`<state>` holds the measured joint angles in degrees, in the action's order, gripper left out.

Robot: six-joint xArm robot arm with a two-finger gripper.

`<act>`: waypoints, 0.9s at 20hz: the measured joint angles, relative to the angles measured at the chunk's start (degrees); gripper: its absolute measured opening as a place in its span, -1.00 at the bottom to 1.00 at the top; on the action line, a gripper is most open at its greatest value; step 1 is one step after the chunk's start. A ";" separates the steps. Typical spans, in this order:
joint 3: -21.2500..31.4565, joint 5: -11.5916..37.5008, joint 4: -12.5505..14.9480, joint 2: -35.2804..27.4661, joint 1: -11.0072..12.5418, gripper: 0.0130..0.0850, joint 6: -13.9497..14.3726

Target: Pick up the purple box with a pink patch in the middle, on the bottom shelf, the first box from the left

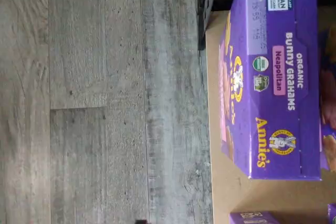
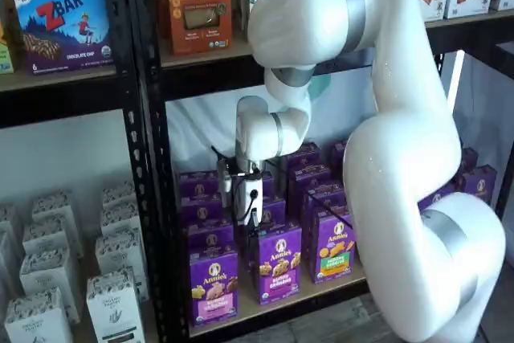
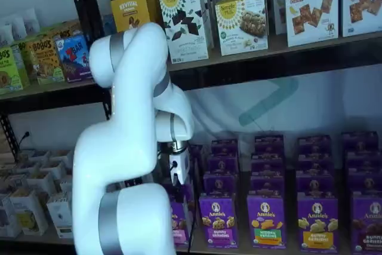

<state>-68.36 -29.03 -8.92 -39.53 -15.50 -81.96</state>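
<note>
The purple box [image 2: 214, 285] is an Annie's carton at the front left of the bottom shelf [image 2: 247, 300], with the pink patch [image 2: 214, 305] low on its front. The wrist view shows its top face [image 1: 273, 77] with a pink "Neapolitan" tag, standing on the shelf board [image 1: 226, 187]. My gripper [image 2: 252, 221] hangs above the purple rows, just right of and behind that carton. Its black fingers are wide open and hold nothing. In a shelf view the gripper [image 3: 177, 184] is partly behind the arm, and the carton [image 3: 181, 226] is mostly hidden.
A purple-band carton [image 2: 279, 263] and a green-band carton [image 2: 332, 246] stand to the right. More purple cartons fill the rows behind. A black upright [image 2: 157, 198] borders the bay on the left, with white cartons [image 2: 112, 303] beyond. The grey plank floor [image 1: 105, 98] lies below.
</note>
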 joint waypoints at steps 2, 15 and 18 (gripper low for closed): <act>-0.94 -0.70 4.71 -0.61 0.01 1.00 4.15; -3.61 1.76 4.32 -3.97 -0.13 1.00 3.88; -5.90 -1.48 2.51 -5.14 -0.39 1.00 2.65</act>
<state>-74.26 -30.51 -6.41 -44.67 -15.89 -79.32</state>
